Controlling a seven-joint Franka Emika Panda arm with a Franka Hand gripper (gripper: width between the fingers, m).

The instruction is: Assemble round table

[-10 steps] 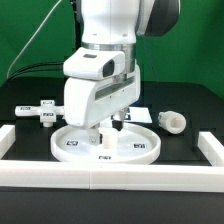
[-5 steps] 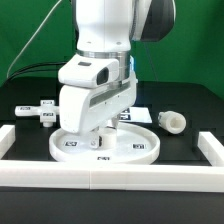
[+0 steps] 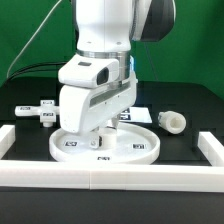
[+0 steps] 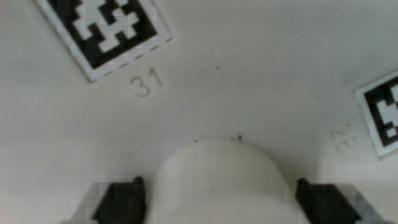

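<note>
The large white rimmed disc (image 3: 135,148) lies flat on the black table near the front rail. My gripper (image 3: 104,133) is down on its middle. In the wrist view the gripper (image 4: 221,200) has its two dark fingers (image 4: 121,203) pressed against both sides of a rounded white hump (image 4: 222,175) on the disc, so it is shut on the disc. The disc's surface (image 4: 231,90) shows tags and the number 31. The short cylinder leg (image 3: 173,121) lies to the exterior view's right. The cross-shaped piece (image 3: 40,109) lies to the left.
White border rails run along the front (image 3: 110,176), left (image 3: 6,137) and right (image 3: 212,147). The marker board (image 3: 141,112) lies behind the disc, partly hidden by the arm. A black cable hangs at the back left.
Between one second and half a second ago, the arm's hand shifted to the exterior view's left and lowered onto the disc. Since then the hand has moved only slightly.
</note>
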